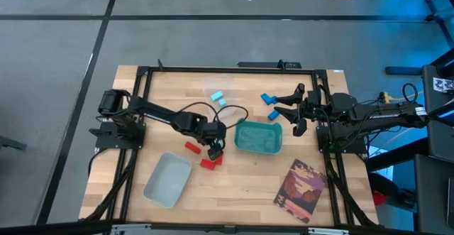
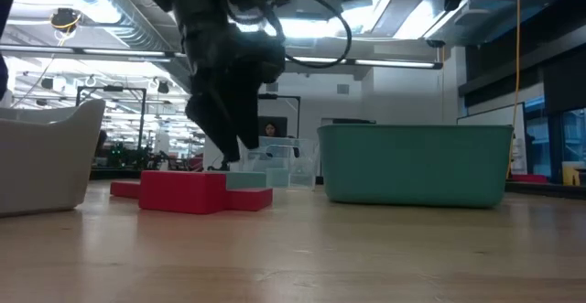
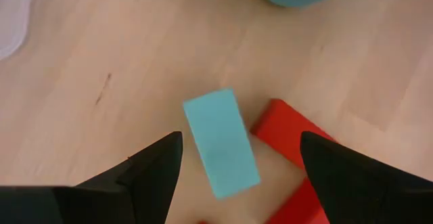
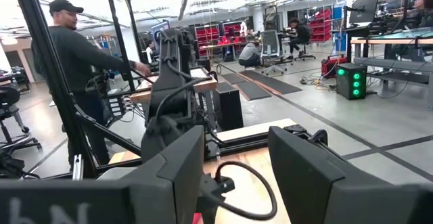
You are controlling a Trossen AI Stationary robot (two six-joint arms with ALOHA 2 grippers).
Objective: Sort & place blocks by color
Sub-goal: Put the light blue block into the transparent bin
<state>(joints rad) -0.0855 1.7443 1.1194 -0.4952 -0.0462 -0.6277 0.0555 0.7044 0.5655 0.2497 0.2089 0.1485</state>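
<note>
Left pincer point(image 1: 215, 148): we see it low over the desk point(image 1: 234, 192) near the centre, fingers point(image 3: 149, 173) spread wide and holding nothing; a light cyan block point(image 3: 221, 143) lies flat on the wood between them, touched by neither.
Red blocks: two point(image 1: 206, 162) lie close together just at 6 o'clock of the left pincer, a third apart at 9 o'clock; in the left wrist view one red block point(image 3: 291, 136) sits just beside the cyan one, corner to edge.
Other cyan blocks: two point(image 1: 218, 97) rest toward 12 o'clock of the desk centre, near each other.
Darker blue blocks: we count two point(image 1: 269, 105) at about 1 o'clock from the centre, just beside the right pincer; a third we cannot find.
Right pincer point(image 1: 296, 111): it waits at the 3 o'clock side of the desk, fingers point(image 4: 308, 176) parted with nothing between them.
Teal bin point(image 1: 258, 137): just at 3 o'clock of the left pincer; it is empty.
Grey tray point(image 1: 167, 180): at 7 o'clock of the centre, near the red blocks.
Booklet point(image 1: 301, 189): at 5 o'clock, lying flat.
Room: a person point(image 4: 71, 61) stands beyond the desk in the right wrist view.
</note>
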